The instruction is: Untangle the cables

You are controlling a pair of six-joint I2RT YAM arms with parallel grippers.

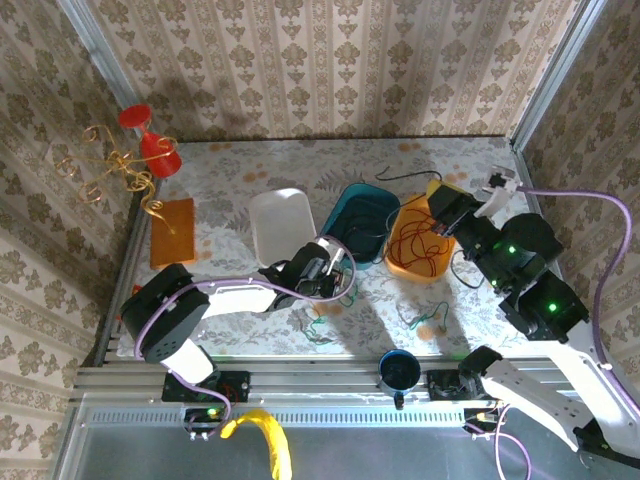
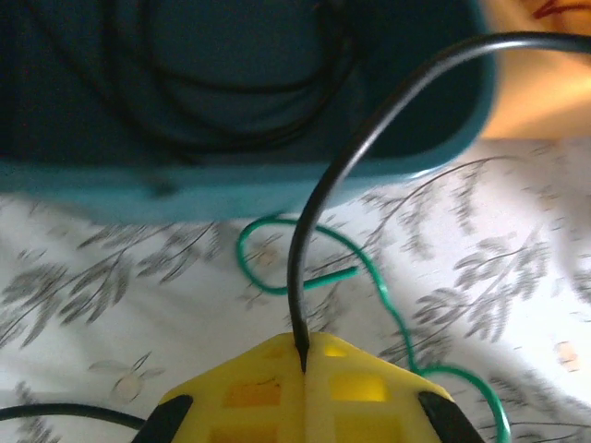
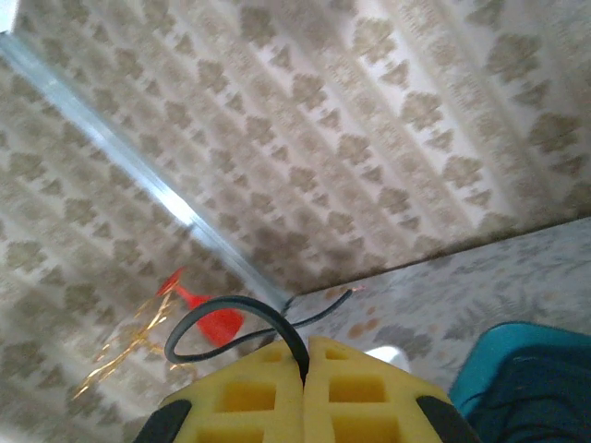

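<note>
My left gripper point(image 2: 305, 362) is shut on a black cable point(image 2: 369, 120), which arcs up and right past the rim of the teal bin point(image 2: 231, 185). More black cable lies coiled inside that bin. A green cable point(image 2: 369, 268) loops on the tablecloth just beyond the yellow fingertips. From above, the left gripper point(image 1: 330, 268) sits at the teal bin's point(image 1: 352, 195) near side. My right gripper point(image 3: 305, 369) is shut on another black cable point(image 3: 212, 309) that curls left in the air. It hangs point(image 1: 445, 215) over the orange bin point(image 1: 400, 265) with red cables point(image 1: 412, 245) inside.
A white tray point(image 1: 280, 225) stands left of the teal bin, an orange mat point(image 1: 172, 230) further left. A red goblet point(image 1: 150, 145) and gold wire ornament point(image 1: 105, 165) are at the back left wall. A blue cup point(image 1: 399, 370) sits at the near edge. Green cable pieces point(image 1: 322, 322) lie in front.
</note>
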